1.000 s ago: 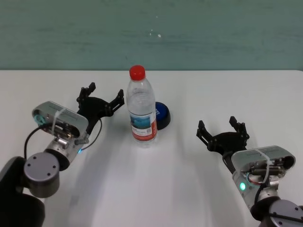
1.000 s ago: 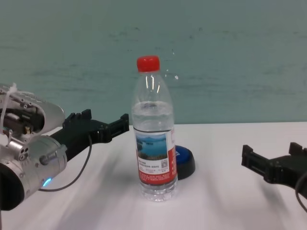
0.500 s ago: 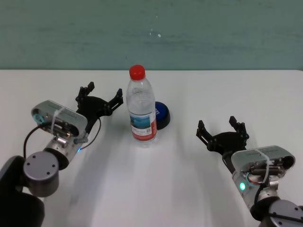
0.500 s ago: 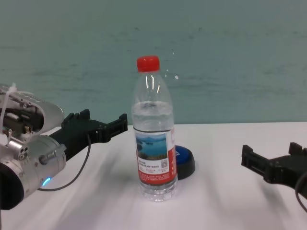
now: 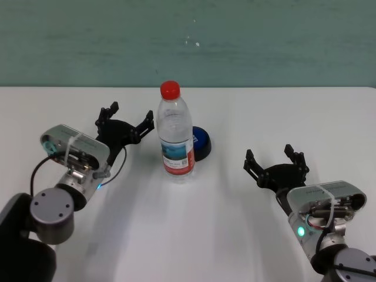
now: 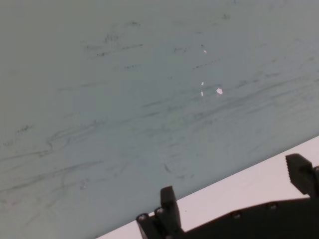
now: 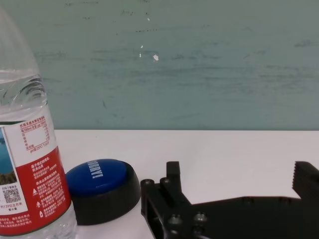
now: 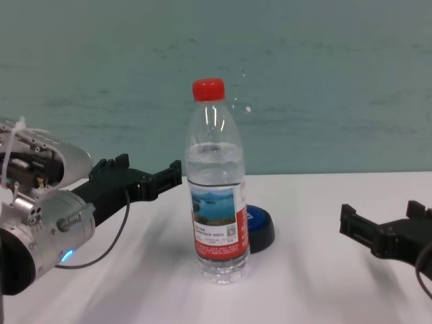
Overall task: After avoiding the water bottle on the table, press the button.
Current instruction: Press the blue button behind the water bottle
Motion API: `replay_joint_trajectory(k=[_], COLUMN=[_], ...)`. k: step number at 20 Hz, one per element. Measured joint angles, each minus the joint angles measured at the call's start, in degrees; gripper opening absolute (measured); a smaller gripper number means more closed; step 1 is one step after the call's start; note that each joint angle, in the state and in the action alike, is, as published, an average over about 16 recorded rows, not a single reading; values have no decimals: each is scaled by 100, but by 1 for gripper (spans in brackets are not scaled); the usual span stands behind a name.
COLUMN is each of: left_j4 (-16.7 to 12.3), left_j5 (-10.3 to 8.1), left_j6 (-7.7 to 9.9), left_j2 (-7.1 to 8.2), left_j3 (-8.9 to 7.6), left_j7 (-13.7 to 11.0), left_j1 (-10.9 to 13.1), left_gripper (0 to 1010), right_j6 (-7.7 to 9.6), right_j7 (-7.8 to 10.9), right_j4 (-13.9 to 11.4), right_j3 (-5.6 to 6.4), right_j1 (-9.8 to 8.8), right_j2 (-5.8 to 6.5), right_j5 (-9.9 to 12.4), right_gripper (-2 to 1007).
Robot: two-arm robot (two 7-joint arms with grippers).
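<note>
Left tool (image 5: 125, 122) is spread wide w/ nothing in it, hovering just left of the water bottle (image 5: 175, 135) near shoulder height, not touching. Right tool (image 5: 276, 167) is likewise gaping and empty, parked well off to the bottle's right over the table (image 5: 205, 235).

Button (image 5: 201, 143) sits just behind and to the right of the bottle, partly hidden by it from my head cam; right wrist cam shows the two almost touching at the base.

Handling, my read: bottle is thin clear plastic, smooth and ribbed near the foot, glossy label wrap, red screw cap. It looks nearly full, so some weight, but it's tall on a narrow base, so prob. tips w/ a sideways knock up high. I don't want to grab it at all; keep clear of the neck and cap.

Button is a low, hard, glossy blue dome on a squat black base, stable. No grip needed, just a straight-down push on the dome centre. Approach from the right or back side looks cleanest, since the bottle blocks the front-left.
</note>
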Motion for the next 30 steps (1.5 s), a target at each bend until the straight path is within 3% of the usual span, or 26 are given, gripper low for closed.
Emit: replay_joint_trajectory(k=[15, 30], left_j4=[-41, -771], left_j5=[-81, -416], left_j6=[54, 262], left_j2=[74, 295], left_j3=[-149, -527], left_j7=[14, -50], left_j1=[8, 540], left_gripper=[1010, 1010], right_j6=[0, 0], right_j7=[0, 0], right_j4=[0, 0], right_j3=[0, 0], right_j1=[0, 0], right_j2=[0, 0], right_j5=[0, 0], right_gripper=[1004, 1004])
